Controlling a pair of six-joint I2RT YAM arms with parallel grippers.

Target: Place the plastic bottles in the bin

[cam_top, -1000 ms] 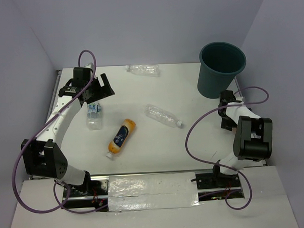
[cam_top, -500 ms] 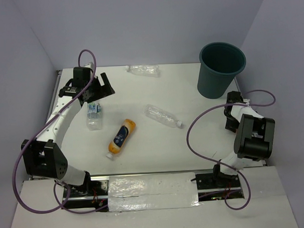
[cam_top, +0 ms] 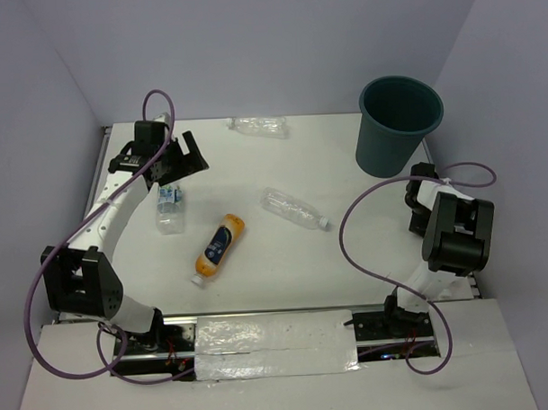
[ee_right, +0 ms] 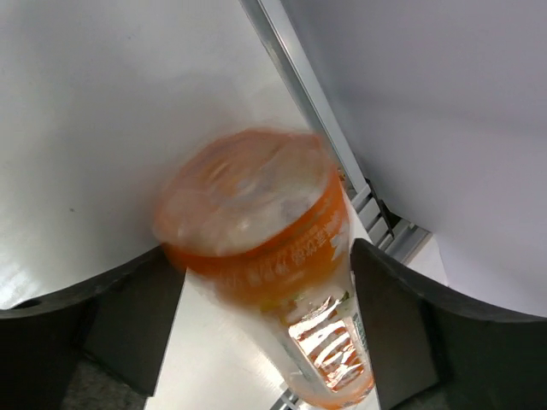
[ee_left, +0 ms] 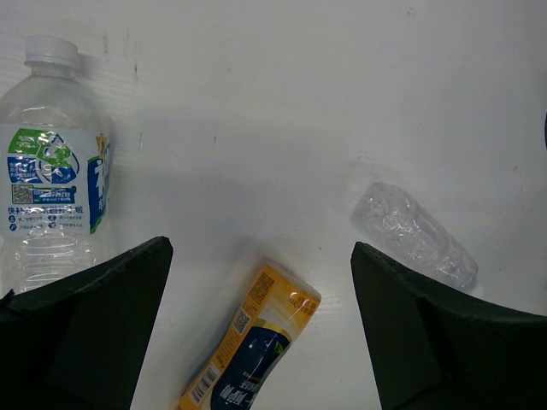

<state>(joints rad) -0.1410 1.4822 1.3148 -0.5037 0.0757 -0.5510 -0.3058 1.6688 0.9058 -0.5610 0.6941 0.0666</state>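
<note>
Plastic bottles [cam_top: 219, 247], 4 of them, are seen lying at the left and middle of the table [cam_top: 366, 256], well apart from the bin [cam_top: 399, 124] at far right. The left gripper [ee_left: 259, 248] is spread wide, empty, above them. An orange-labelled bottle [ee_right: 256, 213] is bracketed by the wide-set jaws of the right gripper [ee_right: 261, 249]; contact cannot be told.

- table [ee_left: 342, 85]: white, matt, smooth;
- labelled bottle [ee_left: 51, 171] beside the left gripper [ee_left: 261, 248]: clear glossy plastic, printed film label;
- its fingers [ee_left: 94, 325]: black, matt;
- bin [cam_top: 385, 152]: teal plastic, smooth, dull sheen;
- orange-banded bottle [ee_right: 256, 196] between the fingers of the right gripper [ee_right: 261, 248]: shiny clear plastic.
</note>
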